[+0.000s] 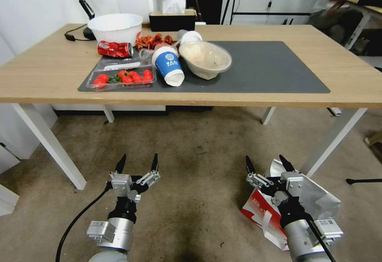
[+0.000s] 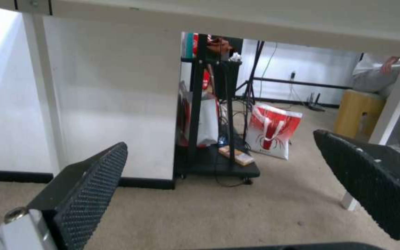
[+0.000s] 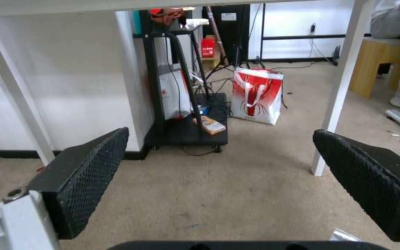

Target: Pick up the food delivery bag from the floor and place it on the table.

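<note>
Food delivery bag (image 1: 318, 202) lies on the floor (image 1: 199, 166) at near right, by the worktop (image 1: 47, 75) leg, partly under the right arm. Right pincer (image 1: 266, 165) hovers above the bag, fingers spread, holding nothing. Left pincer (image 1: 137, 163) hangs over bare carpet at near left, also spread and empty. Worktop carries bowls, cup, can, tomato tray on its grey mat (image 1: 262, 67).

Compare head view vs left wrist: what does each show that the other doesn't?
Head view alone: the tabletop with its grey mat, and the delivery bag on the floor under the open right end effector. Left wrist alone: another red-and-white bag standing beyond the table by a black cart. Both: carpet, white table legs, open left end effector.
</note>
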